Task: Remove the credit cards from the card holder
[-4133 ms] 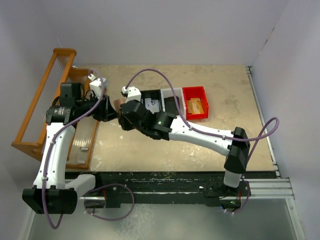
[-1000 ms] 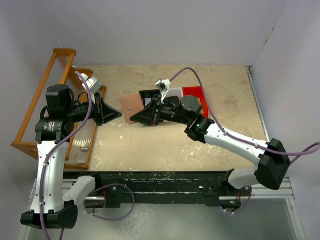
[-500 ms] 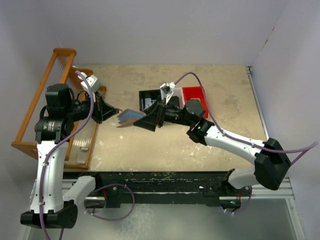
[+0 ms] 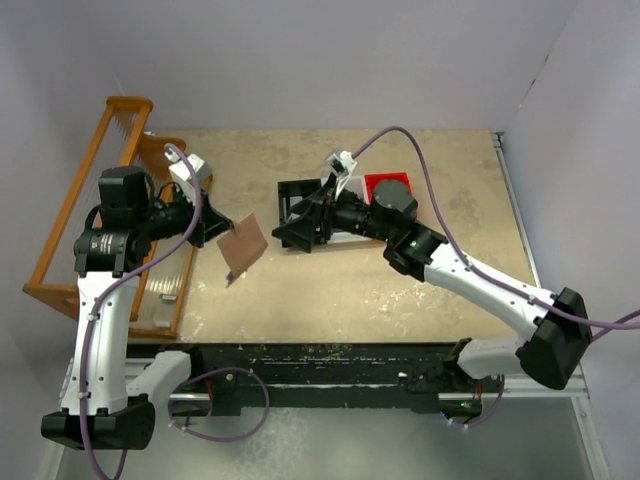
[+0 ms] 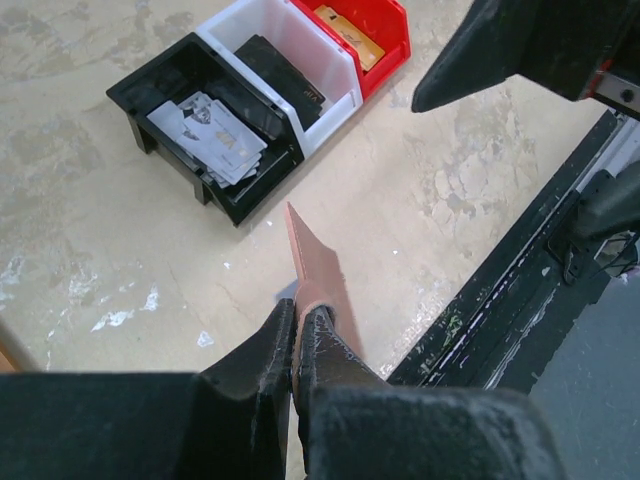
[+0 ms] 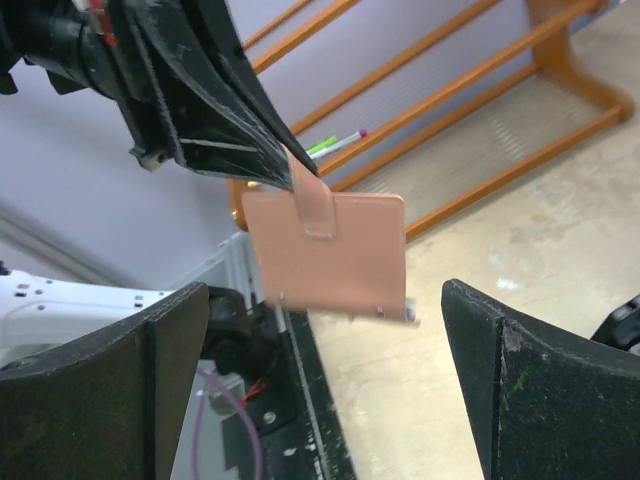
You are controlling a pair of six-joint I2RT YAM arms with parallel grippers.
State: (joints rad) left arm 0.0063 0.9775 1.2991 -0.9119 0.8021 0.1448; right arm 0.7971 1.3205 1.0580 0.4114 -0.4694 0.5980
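Note:
The card holder (image 4: 243, 245) is a salmon-pink wallet hanging in the air above the table's left half, with my left gripper (image 4: 222, 232) shut on its top edge. The left wrist view shows it edge-on (image 5: 315, 265), pinched between the closed jaws. My right gripper (image 4: 290, 234) faces it from the right, open wide and apart from it. In the right wrist view the holder (image 6: 330, 250) hangs flat between and beyond my spread fingers (image 6: 550, 390). A bit of a credit card shows at the holder's lower edge; any others inside it are hidden.
A black bin (image 5: 205, 125) with pale cards, a white bin (image 5: 290, 60) with a dark item and a red bin (image 5: 360, 30) with a tan-orange piece stand behind the right gripper. A wooden rack (image 4: 90, 200) lines the left edge. A black rail (image 4: 330, 365) runs along the front.
The right gripper let go of the card holder, opened wide and drew back to the right. The holder swung down and now hangs from the left gripper alone.

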